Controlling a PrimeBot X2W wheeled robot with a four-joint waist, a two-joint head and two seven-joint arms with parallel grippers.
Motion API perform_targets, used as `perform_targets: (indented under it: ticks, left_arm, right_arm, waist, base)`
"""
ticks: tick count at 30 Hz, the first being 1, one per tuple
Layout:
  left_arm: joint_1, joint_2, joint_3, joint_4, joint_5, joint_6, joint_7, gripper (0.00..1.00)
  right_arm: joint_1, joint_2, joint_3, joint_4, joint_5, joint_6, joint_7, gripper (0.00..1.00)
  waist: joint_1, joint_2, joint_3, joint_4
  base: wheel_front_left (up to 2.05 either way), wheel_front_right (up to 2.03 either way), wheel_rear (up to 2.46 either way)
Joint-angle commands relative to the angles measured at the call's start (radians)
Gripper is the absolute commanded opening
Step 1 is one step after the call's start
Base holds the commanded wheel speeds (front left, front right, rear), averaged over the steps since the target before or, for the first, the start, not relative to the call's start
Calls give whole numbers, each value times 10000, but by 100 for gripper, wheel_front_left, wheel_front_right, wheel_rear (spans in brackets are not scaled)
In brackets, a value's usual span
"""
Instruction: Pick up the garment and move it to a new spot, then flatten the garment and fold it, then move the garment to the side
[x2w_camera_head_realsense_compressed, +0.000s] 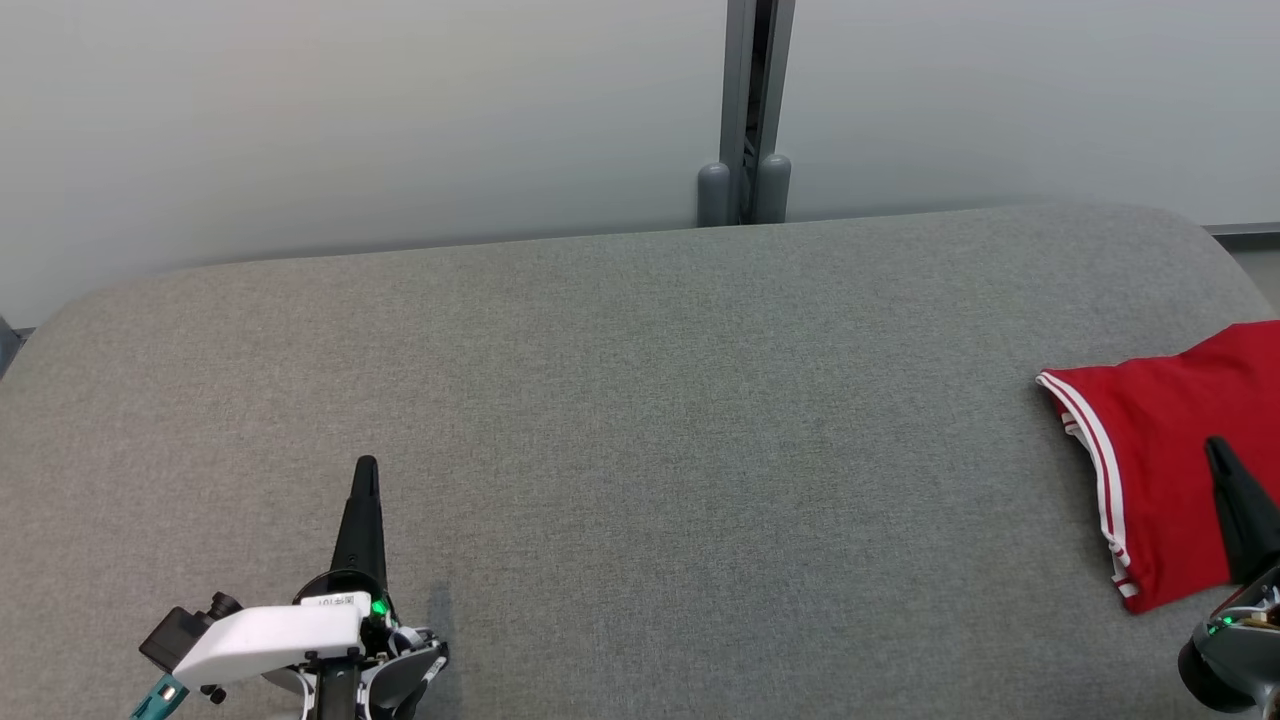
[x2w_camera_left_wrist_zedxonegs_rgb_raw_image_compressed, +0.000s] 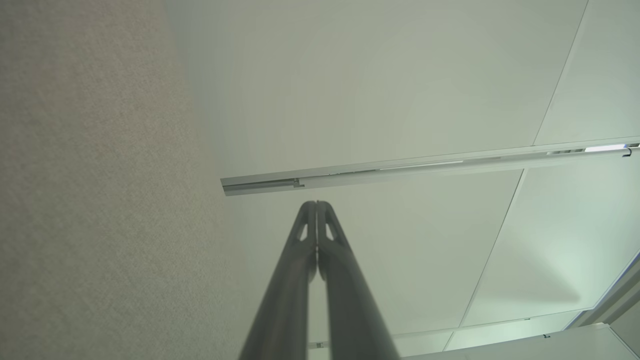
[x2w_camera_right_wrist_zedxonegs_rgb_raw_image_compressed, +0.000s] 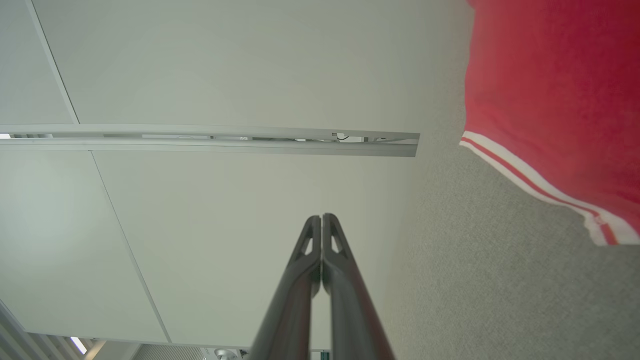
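Head view: garment (x2w_camera_head_realsense_compressed: 1150, 440) at far right of the grey cushion (x2w_camera_head_realsense_compressed: 640, 400), running off frame.
Nearer arm: my right gripper (x2w_camera_head_realsense_compressed: 1216, 450), tip overlapping the red cloth; can't tell if touching. My left gripper (x2w_camera_head_realsense_compressed: 366, 468) is well apart.
Claws: both pinched closed, holding nothing.
Axis: striped hem runs near-to-far, facing left; full length cut off.
Look: red, white-striped trim, fairly flat.

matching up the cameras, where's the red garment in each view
head view: red garment at the right edge, on the grey cushion
left wrist view: grey cushion down the left side, wall rail across the middle
right wrist view: red garment at upper right, above the grey cushion
shared landmark: the wall rail, ending at the cushion
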Motion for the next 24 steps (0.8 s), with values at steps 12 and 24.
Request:
perform_targets:
  ticks: [12,24]
  left_arm:
    - [-152,24,36,-6,-56,-48,2,0]
    - [-152,24,36,-7,-56,-48,2,0]
  right_arm:
    - [-70,-15,-13,0,3,0,26,0]
    - [-72,-14,-15,0,-1,0,28,0]
  waist:
    - [0,0,0,0]
    - [0,0,0,0]
  base:
    - [0,0,0]
    - [0,0,0]
